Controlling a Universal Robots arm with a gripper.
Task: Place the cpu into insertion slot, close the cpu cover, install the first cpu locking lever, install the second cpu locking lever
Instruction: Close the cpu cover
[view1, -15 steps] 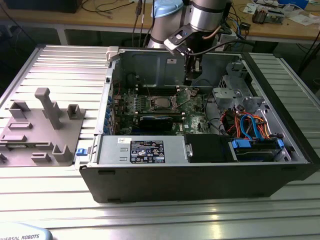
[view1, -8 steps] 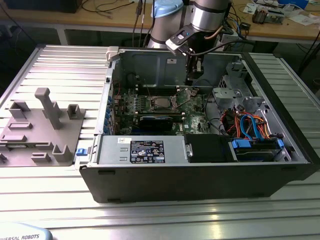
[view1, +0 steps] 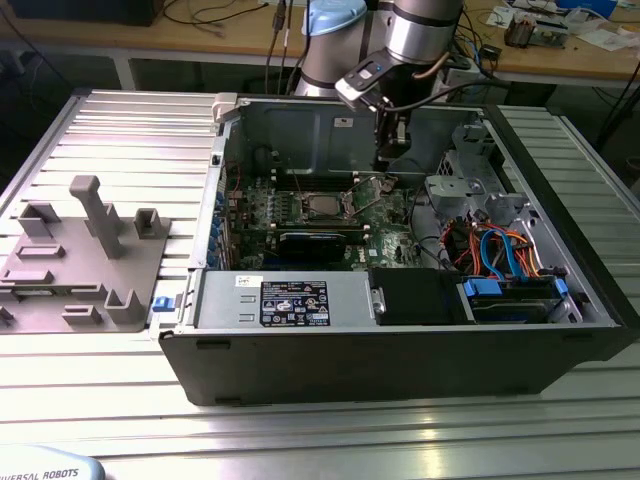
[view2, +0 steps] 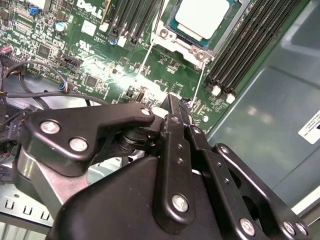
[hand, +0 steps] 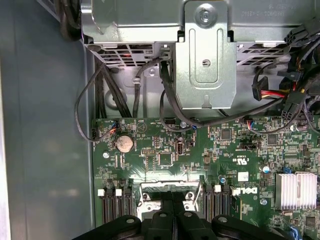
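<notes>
Black-linked gripper (view2: 176, 102) nearest the lens in the second wrist view, its fingers (view2: 172, 135) drawn narrow together over the green circuit board (view2: 100, 65) (whether they pinch anything cannot be told). Just past the fingertips two thin locking levers (view2: 143, 57) rise free of the board, one tip close beside the fingers. Beyond them the cpu (view2: 202, 17) lies flat in the insertion slot (view2: 199, 55), its dull silver top showing inside a silvery frame that may be the cpu cover (view2: 167, 37), with long memory slots (view2: 250, 45) on either side. In the exterior view the open computer case (view1: 400, 350) fills the middle of the frame, the arm (view1: 420, 30) reaching down into it from the upper centre and a grey fixture tray (view1: 80, 260) lying at the exterior view's left. Judged from this, the chip is seated; whether the cover is shut is unclear, and both levers look unlatched, so the locking appears yet to be done
</notes>
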